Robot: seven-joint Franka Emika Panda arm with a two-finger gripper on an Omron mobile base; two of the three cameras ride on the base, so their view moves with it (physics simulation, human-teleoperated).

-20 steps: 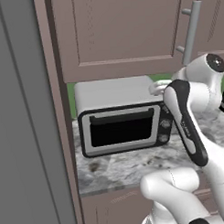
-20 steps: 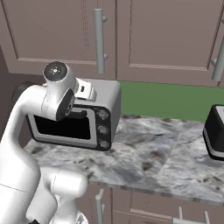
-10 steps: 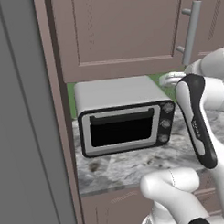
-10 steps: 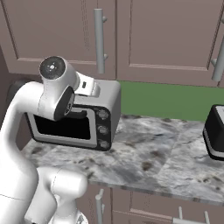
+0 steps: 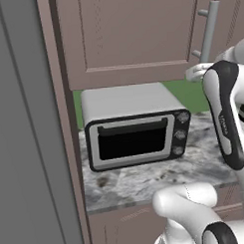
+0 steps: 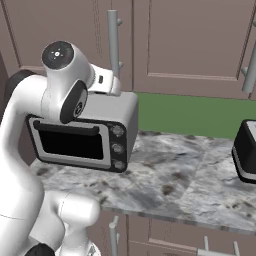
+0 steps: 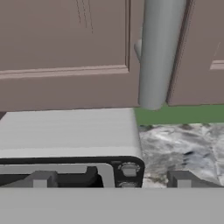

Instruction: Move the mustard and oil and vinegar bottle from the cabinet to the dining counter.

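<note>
The cabinet (image 7: 65, 48) is a brownish-mauve wall unit and its panelled doors are closed. Its grey bar handle (image 7: 158, 52) hangs straight ahead in the hand view, above and a little right of my gripper (image 7: 111, 179). The gripper is open with nothing between its fingertips (image 7: 41, 179). In the base views the same cabinet (image 5: 131, 34) and handle (image 5: 209, 29) sit just above my white hand. The mustard and the oil and vinegar bottle are hidden. The dining counter is out of view.
A silver toaster oven (image 5: 134, 128) with a black door stands on the marbled worktop (image 6: 175, 180) right under the gripper. A dark toaster (image 6: 246, 155) sits at the far right. A tall grey panel (image 5: 25, 147) walls off the left. The backsplash (image 6: 195, 115) is green.
The arm has lifted the hand upward from above the toaster oven toward the lower end of the cabinet handle. The jaws stayed open.
</note>
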